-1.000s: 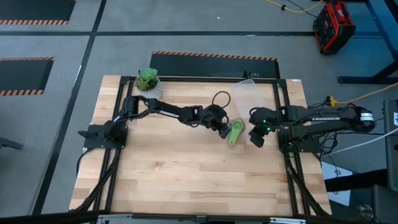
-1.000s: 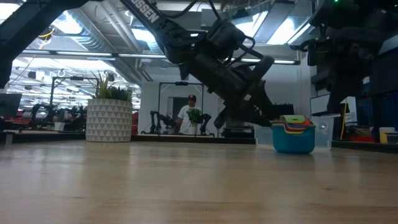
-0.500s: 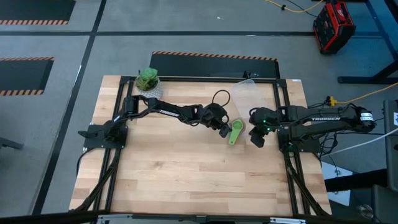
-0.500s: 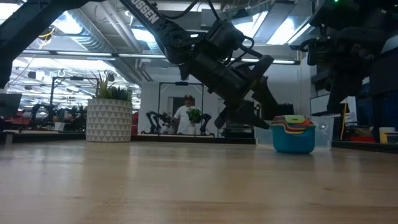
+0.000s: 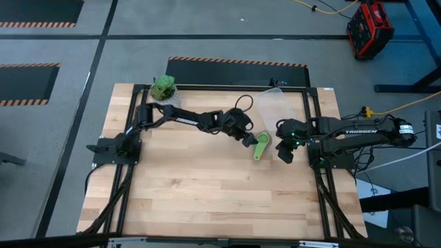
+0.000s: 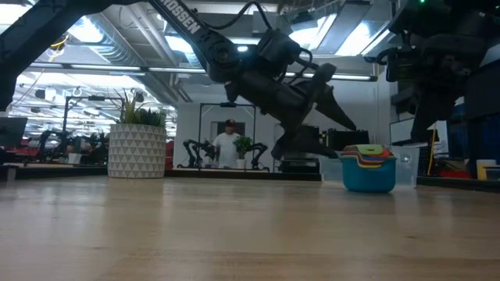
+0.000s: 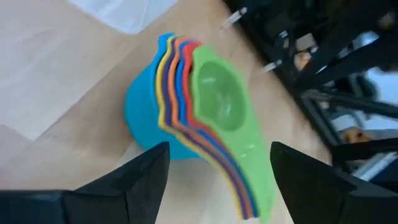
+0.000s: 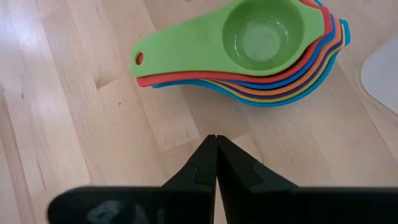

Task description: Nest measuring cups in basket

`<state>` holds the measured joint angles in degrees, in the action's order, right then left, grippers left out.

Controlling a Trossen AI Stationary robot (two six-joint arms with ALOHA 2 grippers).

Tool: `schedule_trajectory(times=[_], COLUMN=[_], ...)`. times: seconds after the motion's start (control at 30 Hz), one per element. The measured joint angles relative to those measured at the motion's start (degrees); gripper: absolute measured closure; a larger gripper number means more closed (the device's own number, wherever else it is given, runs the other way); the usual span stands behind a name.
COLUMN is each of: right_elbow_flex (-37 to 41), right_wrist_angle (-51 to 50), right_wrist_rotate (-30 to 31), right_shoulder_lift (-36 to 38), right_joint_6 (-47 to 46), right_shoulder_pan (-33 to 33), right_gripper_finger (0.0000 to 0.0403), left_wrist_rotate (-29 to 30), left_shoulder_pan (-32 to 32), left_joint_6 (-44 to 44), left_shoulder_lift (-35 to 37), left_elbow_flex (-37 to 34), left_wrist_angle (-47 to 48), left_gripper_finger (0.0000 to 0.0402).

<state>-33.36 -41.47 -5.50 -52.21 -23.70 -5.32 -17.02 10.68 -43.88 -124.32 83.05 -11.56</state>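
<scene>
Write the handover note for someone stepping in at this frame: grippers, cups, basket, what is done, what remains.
Left gripper: open, empty, raised beside the measuring cups.
Right gripper: shut, empty, on the cups' other side, fingertips pointing at them.
Measuring cups: nested in one stack, green on top, largest blue at the bottom, standing on the table.
Basket: clear tub at the table's far edge, behind the stack, with no cup in it.
Done: nesting.
Left: get the stack into the basket.

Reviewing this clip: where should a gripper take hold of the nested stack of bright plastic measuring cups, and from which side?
Probably by the fanned flat handles of the nested stack of bright plastic measuring cups, coming from above and pinching across their width. They jut out to one side, clear of the wooden table, while the round bowls look too wide. The open left gripper already points that way.
</scene>
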Motion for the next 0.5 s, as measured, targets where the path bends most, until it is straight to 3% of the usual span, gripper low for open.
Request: schedule_trajectory(times=[0.3,0.5], right_elbow_flex=[0.0,0.0], right_wrist_angle=[-0.03,-0.02], right_wrist_rotate=[-0.04,-0.09], right_shoulder_lift=[0.0,0.0], right_joint_6=[0.0,0.17], right_shoulder_pan=[0.0,0.0], right_gripper_finger=[0.0391,0.0391], left_wrist_rotate=[-13.33,-12.81], left_shoulder_pan=[1.37,-0.22], left_joint_6=[-8.15,-11.25], left_shoulder_lift=[0.75,0.73], left_elbow_flex=[0.0,-0.02], left_wrist_angle=[-1.14,-0.82], left_gripper_finger=[0.0131,0.0131])
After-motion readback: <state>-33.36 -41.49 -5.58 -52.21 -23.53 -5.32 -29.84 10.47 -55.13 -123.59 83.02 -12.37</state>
